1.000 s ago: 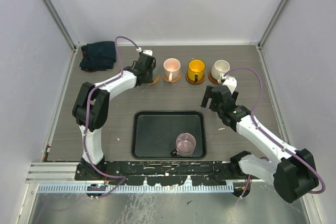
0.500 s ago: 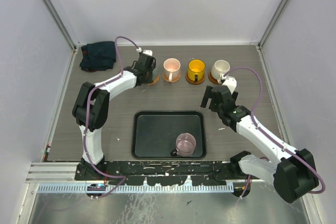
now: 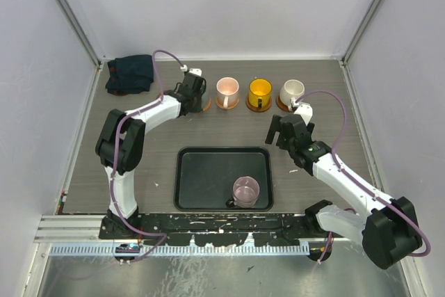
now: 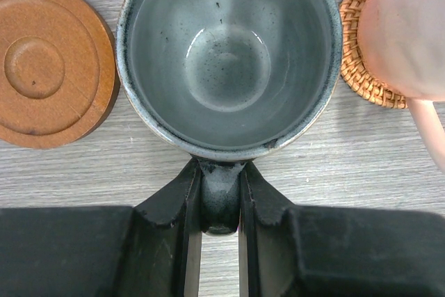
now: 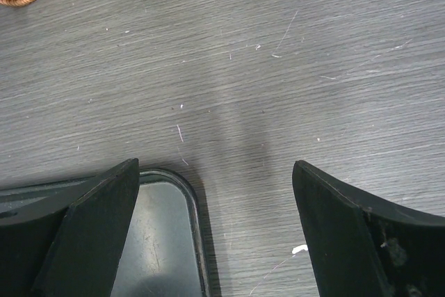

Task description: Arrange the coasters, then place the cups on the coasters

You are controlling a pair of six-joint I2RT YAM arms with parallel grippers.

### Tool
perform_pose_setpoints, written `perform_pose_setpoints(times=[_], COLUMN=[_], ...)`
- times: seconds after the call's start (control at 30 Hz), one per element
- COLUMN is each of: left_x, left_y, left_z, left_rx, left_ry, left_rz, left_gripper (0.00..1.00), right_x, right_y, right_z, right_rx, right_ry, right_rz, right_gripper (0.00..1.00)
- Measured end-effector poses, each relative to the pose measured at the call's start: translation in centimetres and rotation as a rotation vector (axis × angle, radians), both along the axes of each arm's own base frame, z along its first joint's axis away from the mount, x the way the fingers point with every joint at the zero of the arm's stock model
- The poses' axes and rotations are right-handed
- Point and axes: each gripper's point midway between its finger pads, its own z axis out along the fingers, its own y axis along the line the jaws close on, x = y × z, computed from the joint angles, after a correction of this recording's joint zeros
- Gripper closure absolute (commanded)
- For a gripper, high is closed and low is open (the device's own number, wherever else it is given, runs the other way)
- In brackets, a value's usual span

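Left pincer (image 4: 221, 186), clamping the grey-teal ceramic mug (image 4: 228, 53), is setting it on a coaster beside the round brown wooden coaster (image 4: 49, 53); right pincer (image 5: 215, 172) is gaping.

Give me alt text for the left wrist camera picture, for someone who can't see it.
The left gripper is shut on the handle of an empty grey-teal mug, seen from above. A bare wooden coaster lies at picture left; a pink mug on a woven coaster stands at right, on a grey table.
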Motion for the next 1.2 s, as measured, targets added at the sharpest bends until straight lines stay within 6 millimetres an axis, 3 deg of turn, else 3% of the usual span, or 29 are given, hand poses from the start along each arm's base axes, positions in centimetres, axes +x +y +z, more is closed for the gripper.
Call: perform_pose_setpoints(times=[0.37,0.53,0.6,1.0,1.2], left_x=[0.1,0.1,0.1,0.4,0.3], left_y=[0.0,0.1,0.1,0.2,0.2], left_z=[0.0,0.0,0.0,1.4,4.2], left_rx=[-0.002,-0.004,-0.004,-0.023,-0.052], left_ry=[-0.008,-0.008,-0.01,-0.043,-0.092], left_rz=[0.004,0.009,0.012,0.038,0.037], left_gripper=[1.0,0.6,0.53,0.33,0.29], right_x=[0.0,0.0,0.0,0.0,0.0], right_y=[0.2,0.2,0.2,0.2,0.2], right_z=[-0.1,-0.1,-0.1,-0.1,-0.1], right_rx=[0.008,0.008,0.008,0.01,0.01], right_ry=[-0.001,-0.001,-0.001,0.0,0.0], right_rz=[0.004,0.004,0.004,0.007,0.007], right_gripper=[0.05,0.05,0.05,0.05,0.05])
